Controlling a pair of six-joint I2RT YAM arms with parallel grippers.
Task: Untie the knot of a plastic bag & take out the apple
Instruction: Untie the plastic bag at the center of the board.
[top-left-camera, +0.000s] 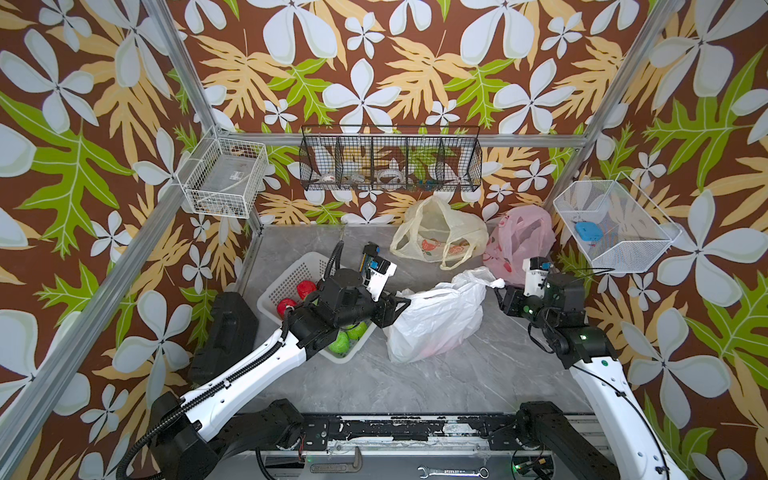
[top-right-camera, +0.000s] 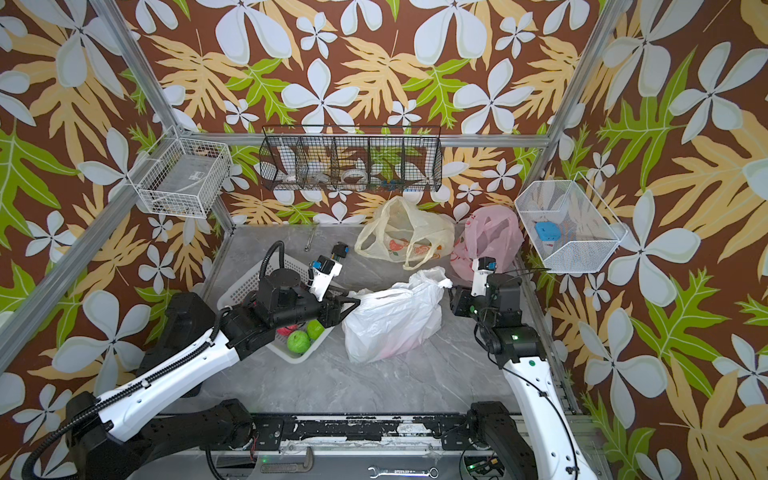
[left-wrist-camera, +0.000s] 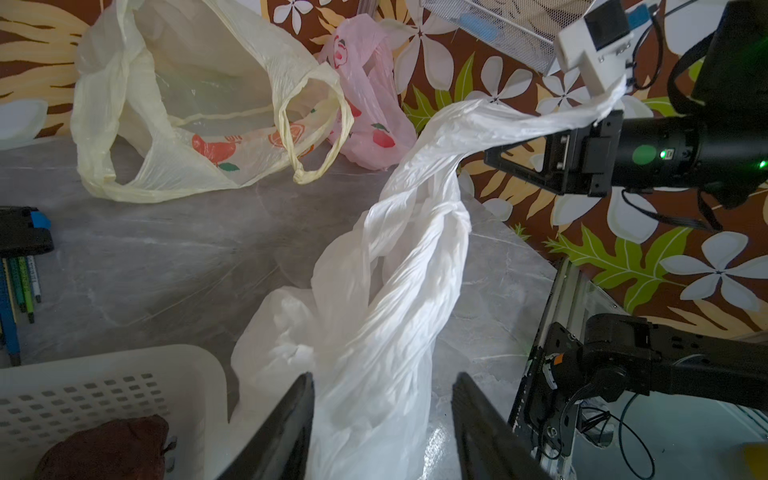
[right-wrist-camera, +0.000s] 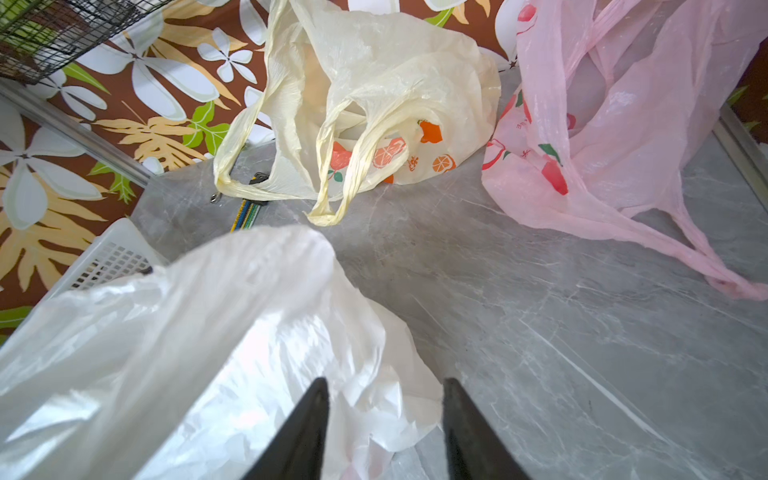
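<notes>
Status: early. Neither of the 2 steps is closed out. White bag (top-left-camera: 436, 320) lies slumped on the counter (top-left-camera: 415, 386) between the 2 claws. Left claw (left-wrist-camera: 383, 376) is spread. The bag body is right ahead of it and film bulges into the gap, but bare counter shows beside the film at 1 finger, so no pinch. Right claw (right-wrist-camera: 386, 380) is spread too, with the bag's top end just ahead of its tips and nothing clamped. In the left wrist view the 2 handles run loosely twisted together up from the bag mouth, with no tight wrap to be seen partway along. Past the twist a flat handle tail (left-wrist-camera: 540, 120) reaches the right claw and runs along its upper side. Cannot tell whether it rests on that claw or only passes behind it. Judgement: the knot looks loose and stretched out rather than undone, and the mouth is closed. Apple is not out. A faint reddish patch (top-left-camera: 432, 351) shows through the film low in the bag, nearer the left claw than the right, and is probably the apple. Left to do: grip the handles on each side of the twist, pull it apart, open the mouth, lift the apple out. White basket (top-left-camera: 291, 278), on the left claw's far side from the bag, holds red fruit (top-left-camera: 306, 289) and green fruit (top-left-camera: 340, 343). Yellow bag (top-left-camera: 436, 232) and pink bag (top-left-camera: 519, 241) lie untied beyond both claws, out of play.
</notes>
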